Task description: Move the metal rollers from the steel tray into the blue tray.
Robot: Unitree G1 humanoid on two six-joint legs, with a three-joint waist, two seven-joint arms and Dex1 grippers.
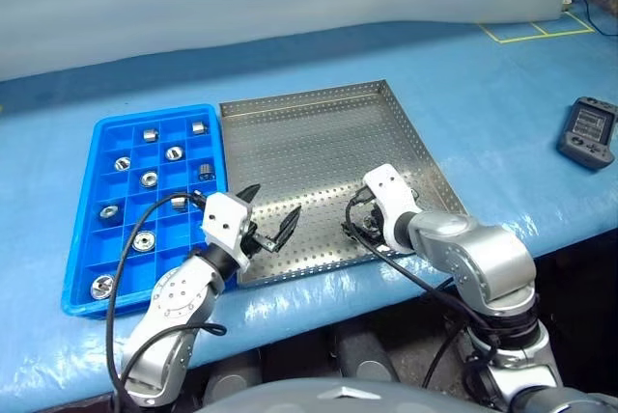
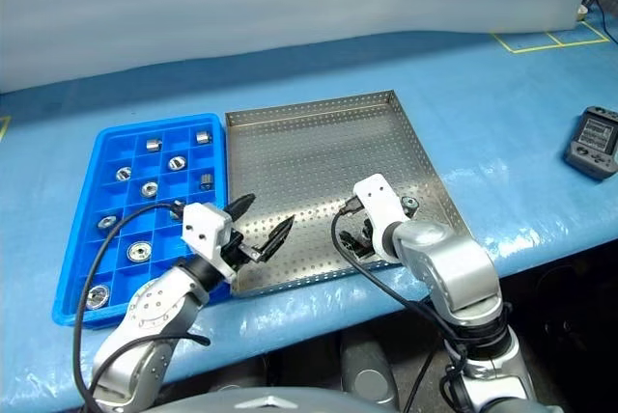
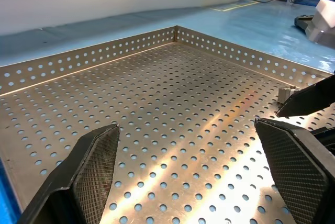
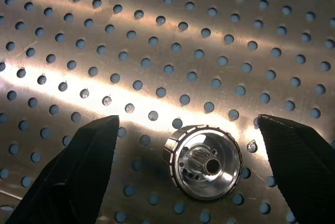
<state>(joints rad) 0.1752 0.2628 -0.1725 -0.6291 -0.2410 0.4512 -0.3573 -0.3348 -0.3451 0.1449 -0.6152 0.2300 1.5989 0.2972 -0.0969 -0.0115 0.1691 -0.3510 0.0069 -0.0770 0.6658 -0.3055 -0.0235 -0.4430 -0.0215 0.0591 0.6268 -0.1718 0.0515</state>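
— Metal rollers (image 1: pixel 149 178) mostly sit in the blue tray (image 1: pixel 82 268); two rollers lie on the steel tray (image 1: pixel 319 143)
— Both end effectors, left (image 1: pixel 269 214) and right (image 4: pixel 188 174): spread apart, empty

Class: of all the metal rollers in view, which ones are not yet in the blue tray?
The small shiny silver metal roller lying on the perforated steel tray, between the right end effector's open fingers, and one more on that tray beside the same end effector. All the others sit in the blue plastic grid tray's compartments.
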